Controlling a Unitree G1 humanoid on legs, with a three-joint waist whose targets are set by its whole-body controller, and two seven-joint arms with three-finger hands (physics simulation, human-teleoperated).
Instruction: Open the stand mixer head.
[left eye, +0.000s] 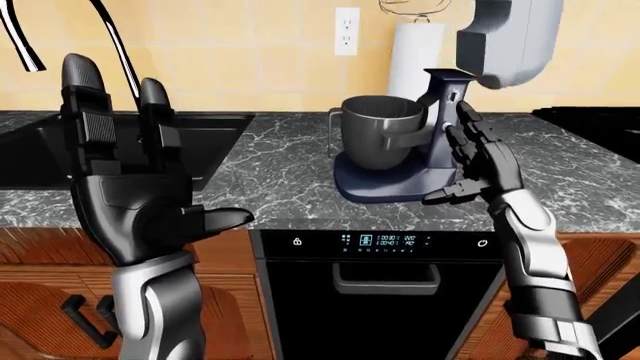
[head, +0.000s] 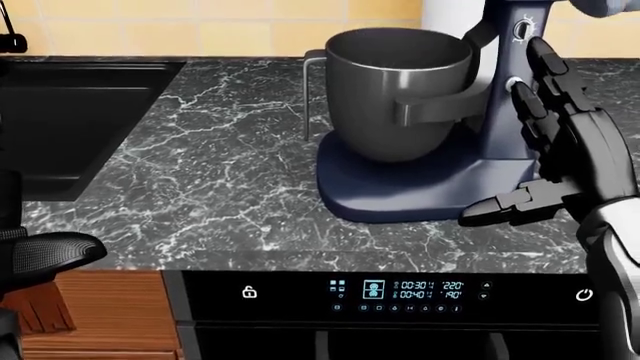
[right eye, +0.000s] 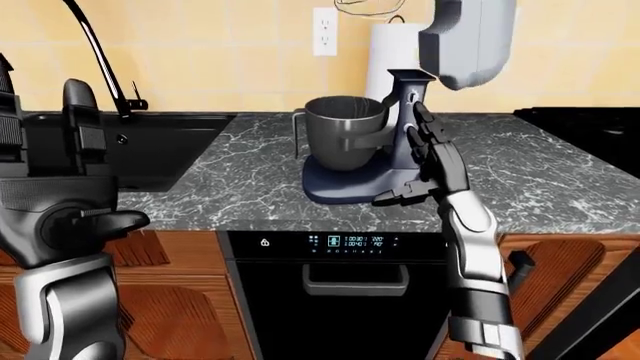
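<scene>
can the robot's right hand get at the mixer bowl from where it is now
Probably yes. The right hand is open, fingers against the mixer column, and the mixer bowl sits just to its left in the left-eye view. Nothing stands between them except the column's bowl arm, and the mixer head is tilted up, clear.

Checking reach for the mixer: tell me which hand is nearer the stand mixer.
Right. The right hand stands open against the stand mixer column; the left hand is raised far to its left, over the sink edge.

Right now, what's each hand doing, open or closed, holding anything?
Left hand: open, raised beside the sink, holding nothing.
Right hand: open, fingers flat against the mixer column, gripping nothing; mixer head is tilted up.
</scene>
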